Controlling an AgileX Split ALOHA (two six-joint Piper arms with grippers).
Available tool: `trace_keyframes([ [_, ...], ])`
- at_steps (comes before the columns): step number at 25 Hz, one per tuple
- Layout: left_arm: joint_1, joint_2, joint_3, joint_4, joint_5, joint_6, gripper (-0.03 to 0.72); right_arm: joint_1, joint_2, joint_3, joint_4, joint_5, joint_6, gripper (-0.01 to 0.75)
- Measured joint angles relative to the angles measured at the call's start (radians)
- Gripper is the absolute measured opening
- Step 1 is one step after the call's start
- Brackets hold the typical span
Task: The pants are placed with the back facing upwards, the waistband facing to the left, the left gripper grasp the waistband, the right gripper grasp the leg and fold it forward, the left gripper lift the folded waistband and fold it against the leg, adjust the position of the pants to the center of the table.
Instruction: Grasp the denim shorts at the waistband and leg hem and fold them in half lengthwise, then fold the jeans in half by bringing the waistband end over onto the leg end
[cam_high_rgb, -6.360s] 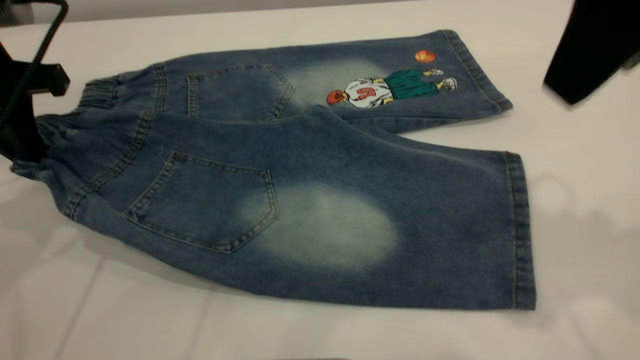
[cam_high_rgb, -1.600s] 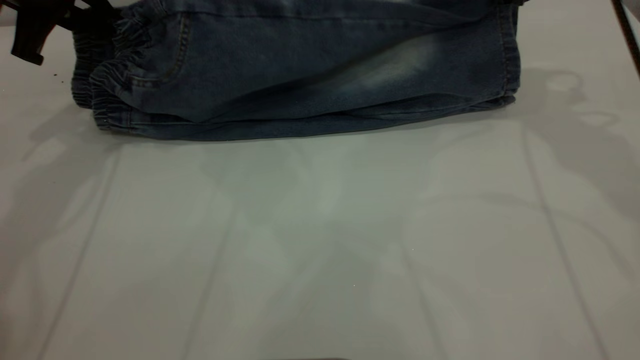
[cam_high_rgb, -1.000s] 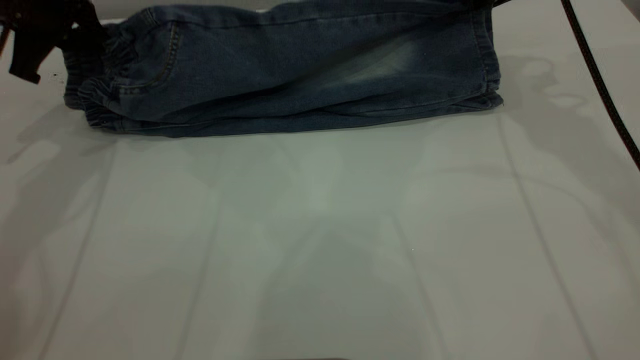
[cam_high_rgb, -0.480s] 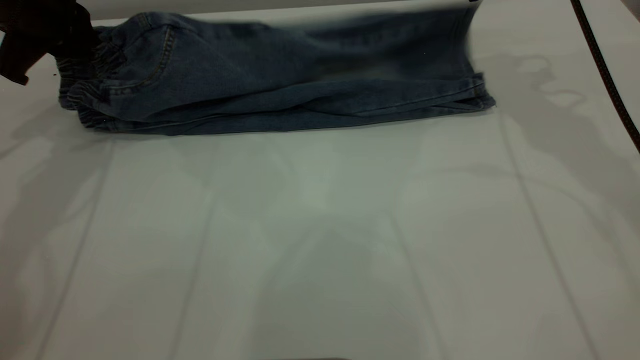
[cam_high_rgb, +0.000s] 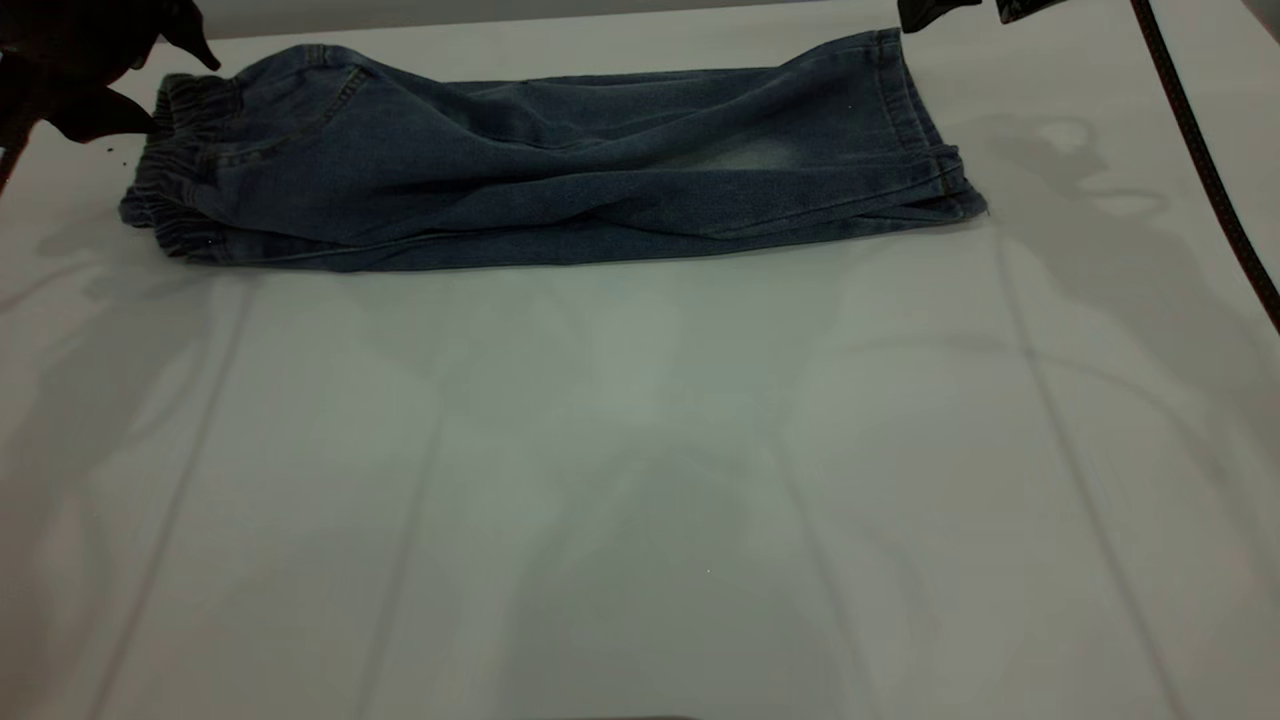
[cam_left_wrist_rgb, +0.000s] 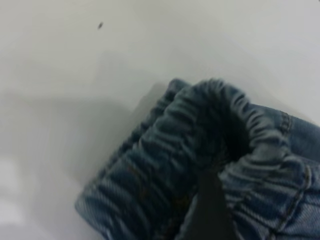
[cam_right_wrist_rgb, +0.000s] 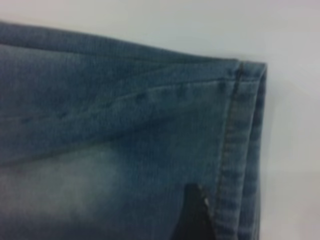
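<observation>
Finding: the pants (cam_high_rgb: 560, 170) lie folded lengthwise at the far side of the desk (cam_high_rgb: 640, 480), well off its centre. The waistband (cam_high_rgb: 175, 150) is at the left and the leg (cam_high_rgb: 760, 150) with the faded patch is on top. Your left hand (cam_high_rgb: 90, 70) sits just beside the waistband at the far left corner. Your right hand (cam_high_rgb: 940, 12) sits at the top edge of the exterior view, just past the hem (cam_right_wrist_rgb: 235, 150). Both hands are open.

Risks, as judged:
- The waistband is bunched in two thick gathered layers. If you take only the upper one, the lengthwise fold is likely to open when you lift.
- The top leg is creased and slightly skewed over the lower one, so carrying the waistband across could leave the edges uneven.
- The black cable (cam_high_rgb: 1200, 170) hangs over the right side and could drag the cloth.

Views: the exterior view alone shows the whole garment and its place on the desk. The left wrist view shows the two gathered waistband layers. The right wrist view shows the stacked hem edges lying close together.
</observation>
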Motion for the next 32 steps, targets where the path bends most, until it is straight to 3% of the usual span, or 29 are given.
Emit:
trace_keyframes([
  [5,0.000,-0.026,-0.039,0.000,0.011,0.343,0.500,0.000,-0.039,0.000,-0.001,0.045,-0.001,0.497],
  [9,0.000,-0.069,-0.075,-0.012,0.172,0.627,0.499,0.015,-0.082,-0.006,-0.004,0.117,-0.027,0.497],
  [13,0.000,-0.083,-0.077,-0.008,0.321,0.690,0.499,0.058,-0.094,-0.068,-0.007,0.232,-0.045,0.497],
  [17,0.000,-0.088,-0.078,0.090,0.441,0.701,0.499,0.116,-0.094,-0.155,-0.011,0.355,-0.046,0.497],
  [21,0.000,-0.092,-0.109,0.231,0.574,0.619,0.499,0.167,-0.094,-0.228,-0.012,0.443,-0.048,0.497],
  [24,0.000,-0.092,-0.184,0.397,0.709,0.460,0.499,0.188,-0.095,-0.246,-0.011,0.483,-0.049,0.497],
  [28,0.000,-0.093,-0.318,0.721,0.931,0.215,0.499,0.199,-0.095,-0.250,-0.011,0.525,-0.048,0.497],
  [32,0.000,-0.093,-0.383,1.030,0.986,0.005,0.499,0.220,-0.091,-0.250,-0.004,0.545,-0.046,0.497],
])
